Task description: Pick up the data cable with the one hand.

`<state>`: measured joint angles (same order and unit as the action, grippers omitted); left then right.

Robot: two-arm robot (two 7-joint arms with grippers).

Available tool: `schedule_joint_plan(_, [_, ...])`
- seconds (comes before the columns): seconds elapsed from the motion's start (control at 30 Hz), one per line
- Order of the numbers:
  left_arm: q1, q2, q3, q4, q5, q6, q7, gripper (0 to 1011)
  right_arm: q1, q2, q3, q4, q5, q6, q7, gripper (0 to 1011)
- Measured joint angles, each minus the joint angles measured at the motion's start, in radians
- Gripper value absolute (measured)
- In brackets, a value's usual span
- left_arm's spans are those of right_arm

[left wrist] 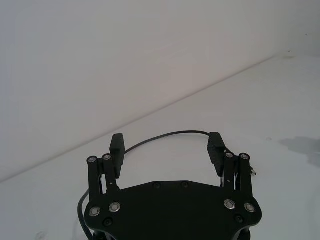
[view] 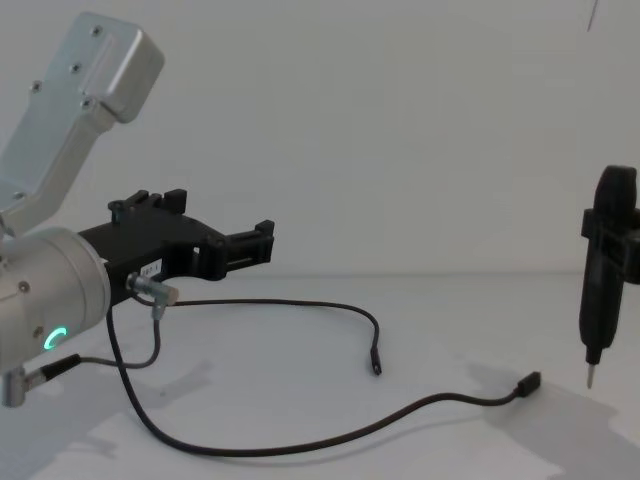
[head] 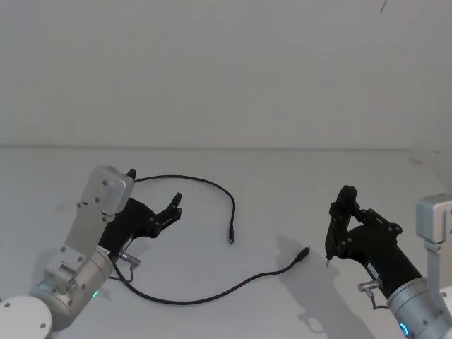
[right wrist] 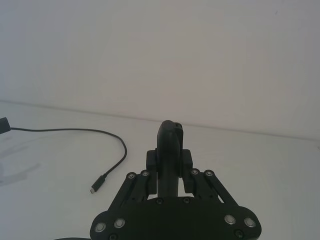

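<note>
The data cable (head: 232, 219) lies on the bench (head: 282, 176). The left hand (head: 176, 205) hangs above its left loop, and the right hand (head: 342, 212), gripping a pen tool (head: 330, 244), stands off to its right.

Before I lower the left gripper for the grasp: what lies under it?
A stretch of the data cable on the table, beneath the open left gripper; the arm covers more. Right gripper sits aside.

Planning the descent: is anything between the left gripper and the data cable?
Nothing visible. The left gripper, fingers open, hovers over the looped data cable, only air between. The right gripper, holding a pen-like tool, stands off to the right.
</note>
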<state>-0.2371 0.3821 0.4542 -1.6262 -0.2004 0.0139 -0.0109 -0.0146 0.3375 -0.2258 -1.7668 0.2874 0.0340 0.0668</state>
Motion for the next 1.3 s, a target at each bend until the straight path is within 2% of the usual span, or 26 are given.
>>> schedule_joint_plan(0.33, [-0.002, 0.0, 0.0, 0.0, 0.0, 0.002, -0.003, 1001, 0.0, 0.0, 0.0, 0.0, 0.0, 0.0, 0.0, 279])
schedule_joint_plan(0.57, [-0.015, 0.011, 0.005, 0.0, -0.008, 0.014, -0.046, 1002, 0.0, 0.0, 0.0, 0.0, 0.0, 0.0, 0.0, 279])
schedule_joint_plan(0.9, [-0.043, 0.041, 0.01, -0.018, -0.056, 0.06, -0.16, 1001, 0.0, 0.0, 0.0, 0.0, 0.0, 0.0, 0.0, 279])
schedule_joint_plan(1.1, [-0.073, 0.062, 0.014, -0.031, -0.108, 0.124, -0.262, 1002, 0.0, 0.0, 0.0, 0.0, 0.0, 0.0, 0.0, 279])
schedule_joint_plan(1.2, [-0.085, 0.067, 0.017, -0.035, -0.125, 0.149, -0.294, 1002, 0.0, 0.0, 0.0, 0.0, 0.0, 0.0, 0.0, 279])
schedule_joint_plan(1.3, [-0.111, 0.075, 0.026, -0.038, -0.155, 0.198, -0.346, 1002, 0.0, 0.0, 0.0, 0.0, 0.0, 0.0, 0.0, 279])
